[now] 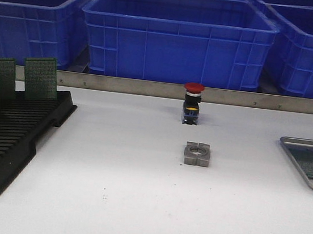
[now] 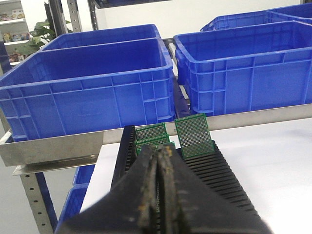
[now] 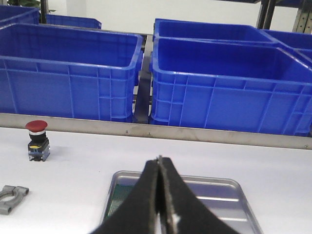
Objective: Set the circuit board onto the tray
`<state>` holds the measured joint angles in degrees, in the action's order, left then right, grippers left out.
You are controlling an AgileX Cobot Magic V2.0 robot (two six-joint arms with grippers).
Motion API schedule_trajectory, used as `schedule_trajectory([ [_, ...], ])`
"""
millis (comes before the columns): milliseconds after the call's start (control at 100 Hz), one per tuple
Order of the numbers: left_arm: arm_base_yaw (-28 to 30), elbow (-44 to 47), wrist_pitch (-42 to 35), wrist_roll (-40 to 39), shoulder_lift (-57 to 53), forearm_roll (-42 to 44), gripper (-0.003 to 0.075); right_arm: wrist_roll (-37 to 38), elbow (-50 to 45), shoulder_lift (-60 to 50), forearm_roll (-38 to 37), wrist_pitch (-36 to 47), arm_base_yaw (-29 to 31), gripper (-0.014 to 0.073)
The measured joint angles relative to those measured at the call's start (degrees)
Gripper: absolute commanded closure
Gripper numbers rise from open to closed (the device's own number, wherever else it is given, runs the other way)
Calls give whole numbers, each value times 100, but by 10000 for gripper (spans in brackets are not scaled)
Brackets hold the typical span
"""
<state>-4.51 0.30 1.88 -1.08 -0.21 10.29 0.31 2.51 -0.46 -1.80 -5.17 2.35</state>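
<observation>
White table (image 1: 134,205), with the red push-button switch (image 1: 192,103) standing upright mid-table as the landmark. Just in front of the switch, toward the robot, lies a grey metal clamp block (image 1: 197,154) with a round hole — near it, not touching.

Well to the left of the switch sits the black slotted rack (image 1: 10,145), holding several green circuit boards (image 1: 40,77) upright in its slots at the far end. In the left wrist view three or so boards show (image 2: 192,135), one taller, the others partly hidden behind the gripper.

Well to the right of the switch, at the table edge of the front view, the silver tray (image 1: 310,164) lies flat, cut off by the frame. A green patch lies on the tray floor at its left side in the right wrist view (image 3: 119,197) — looks like a board already lying flat in it, but it is mostly hidden behind the fingers.

Behind the switch runs a metal rail (image 1: 148,87), then the big blue bins (image 1: 178,37) in a row.

Left gripper (image 2: 160,161): fingers pressed together, nothing between them, held level short of the rack, on the robot's side. Right gripper (image 3: 159,170): fingers also pressed together, holding nothing, held level short of the tray, on the robot's side, and blocking much of its floor. Neither arm appears in the front view.
</observation>
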Motion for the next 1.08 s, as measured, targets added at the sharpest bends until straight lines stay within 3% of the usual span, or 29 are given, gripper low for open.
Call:
schedule_trajectory([
  [240,0,0,0,0,0,0,739,183,-404,-9,0,619,-14,663],
  [1080,0,0,0,0,0,0,739,234,-404,-9,10,646,-14,663],
])
